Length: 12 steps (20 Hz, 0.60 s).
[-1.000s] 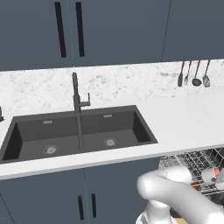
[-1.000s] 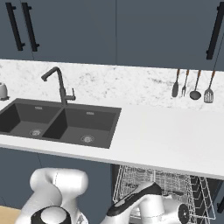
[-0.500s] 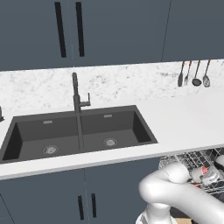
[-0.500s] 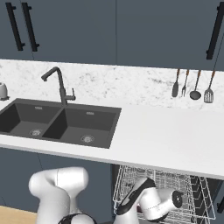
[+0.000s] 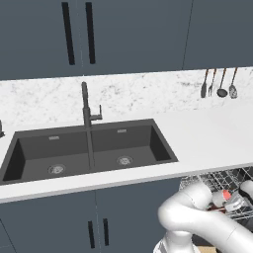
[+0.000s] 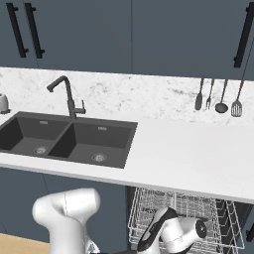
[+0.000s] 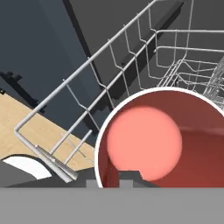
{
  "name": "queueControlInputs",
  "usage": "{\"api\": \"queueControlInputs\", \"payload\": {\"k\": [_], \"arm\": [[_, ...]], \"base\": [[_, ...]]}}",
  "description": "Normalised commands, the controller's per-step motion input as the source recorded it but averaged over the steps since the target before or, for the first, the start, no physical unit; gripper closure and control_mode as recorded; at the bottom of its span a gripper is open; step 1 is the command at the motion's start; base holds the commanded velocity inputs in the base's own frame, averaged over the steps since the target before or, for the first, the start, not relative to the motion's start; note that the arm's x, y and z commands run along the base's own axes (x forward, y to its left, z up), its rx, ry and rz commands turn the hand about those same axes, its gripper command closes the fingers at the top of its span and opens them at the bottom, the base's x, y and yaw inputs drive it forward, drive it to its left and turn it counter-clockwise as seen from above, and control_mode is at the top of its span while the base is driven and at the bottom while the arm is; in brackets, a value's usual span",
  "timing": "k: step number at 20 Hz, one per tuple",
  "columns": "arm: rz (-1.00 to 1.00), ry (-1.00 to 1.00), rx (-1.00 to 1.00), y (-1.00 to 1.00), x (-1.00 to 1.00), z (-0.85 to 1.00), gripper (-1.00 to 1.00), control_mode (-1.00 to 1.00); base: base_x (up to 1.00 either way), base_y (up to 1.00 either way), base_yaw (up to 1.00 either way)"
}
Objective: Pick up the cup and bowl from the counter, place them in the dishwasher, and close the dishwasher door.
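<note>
The gripper (image 7: 127, 175) sits low inside the wire rack (image 7: 131, 57) of the dishwasher (image 6: 183, 213), its dark tips against the rim of the red-lined cup (image 7: 162, 140). Whether the fingers grip or have begun letting go cannot be told. The cup rests within the rack, likely the drop-off point. Above, the counter (image 6: 198, 158) lies white beside the sink (image 6: 64, 139).

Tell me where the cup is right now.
The cup sits low in the hand view, right against the gripper, inside the dishwasher's wire rack.
</note>
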Motion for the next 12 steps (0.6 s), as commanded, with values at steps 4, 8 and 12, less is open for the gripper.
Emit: {"api": "queueControlInputs", "payload": {"k": [4,8,12], "arm": [[0.0,0.05,0.0,-0.06,0.0,-0.13,-1.0,-1.0],[0.0,0.0,0.01,-0.11,0.0,0.0,-1.0,-1.0],[0.0,-0.03,0.02,-0.1,-0.01,0.09,-1.0,-1.0]], "base": [[0.0,0.0,0.0],[0.0,0.0,0.0],[0.0,0.0,0.0]]}}
